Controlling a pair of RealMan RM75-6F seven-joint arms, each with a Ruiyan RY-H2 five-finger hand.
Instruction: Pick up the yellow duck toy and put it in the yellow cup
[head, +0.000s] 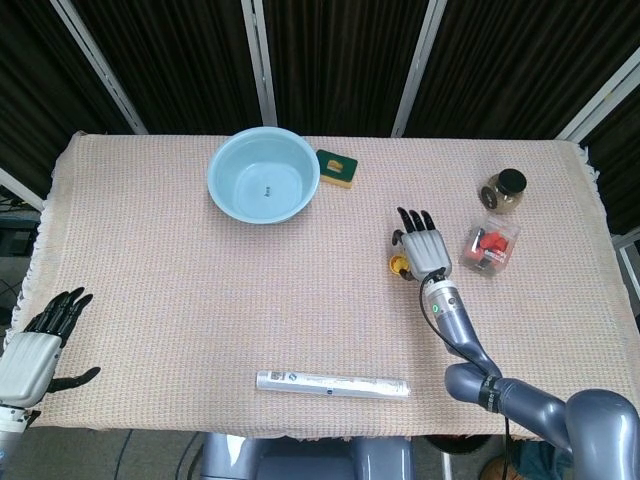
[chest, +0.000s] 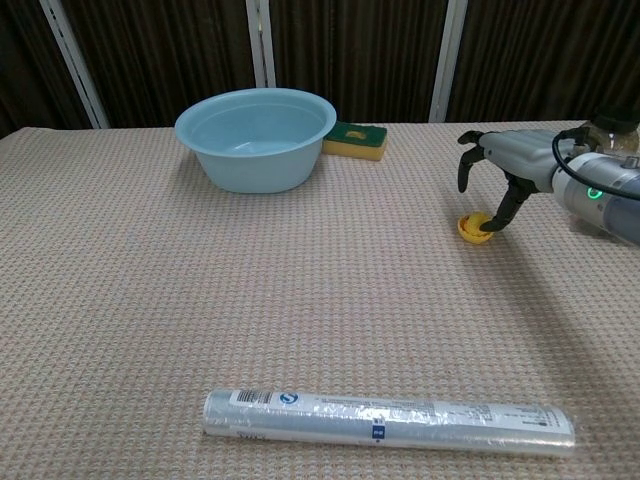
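The small yellow cup (head: 400, 264) lies on the woven tablecloth right of centre; the chest view shows the cup (chest: 474, 227) resting on the cloth. My right hand (head: 424, 247) hovers just to its right, fingers spread and arched downward. In the chest view, the right hand (chest: 500, 165) holds nothing, and one dark fingertip (chest: 490, 222) reaches down to the cup's side. My left hand (head: 35, 345) rests open at the table's near left corner, far from the cup. The yellow cup shows in both views.
A light blue bowl (head: 263, 176) stands at the back centre with a yellow-green sponge (head: 339, 168) beside it. A dark-lidded jar (head: 503, 190) and a clear box of red pieces (head: 490, 245) sit right of my right hand. A plastic-wrapped roll (head: 332, 384) lies near the front edge.
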